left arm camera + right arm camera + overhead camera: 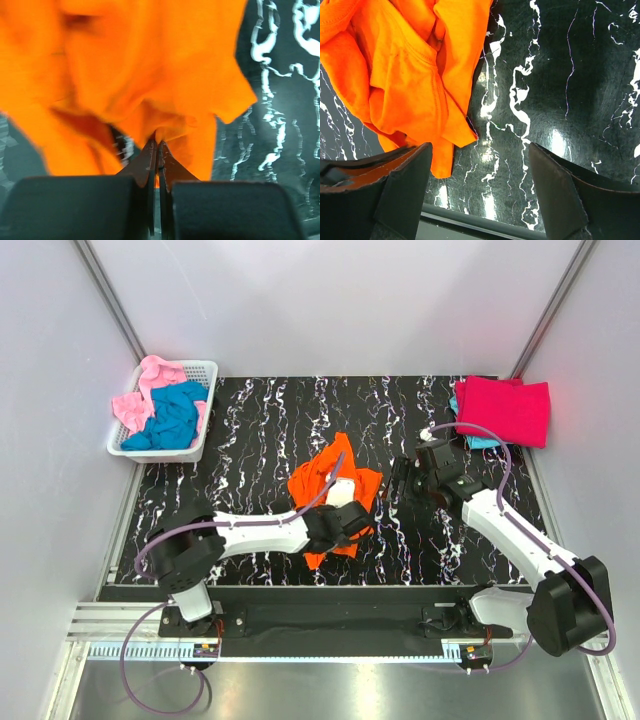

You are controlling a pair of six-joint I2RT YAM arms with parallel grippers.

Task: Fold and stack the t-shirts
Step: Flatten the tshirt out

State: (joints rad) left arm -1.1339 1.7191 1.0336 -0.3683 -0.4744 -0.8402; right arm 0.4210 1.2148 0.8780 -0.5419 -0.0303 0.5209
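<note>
Closest in, left gripper (156, 145) is pinched tight on a small fold of the orange t-shirt (150, 65), jaws w/ no gap showing. Shirt sits crumpled mid-table (250, 430), toward the near side, not spread, layers bunched over each other. Right gripper (480, 150) hovers just right of it, jaws wide, nothing betw. them. One finger is close to the shirt's loose corner, can't tell if touching. Far right: crimson-pink t-shirt (505, 408) folded on top of a teal t-shirt (482, 443), so the stack is begun. Far left: white basket (125, 448) w/ teal blue t-shirt (175, 415) & light pink t-shirt (140, 400) not yet done. Risks, my read: the pinch is thin & near an edge, so cloth could slip out on a lift. It may hold more than one layer, so the shirt would come up twisted, not open. Right claw could then close on the wrong fold or scrape bare table.
</note>
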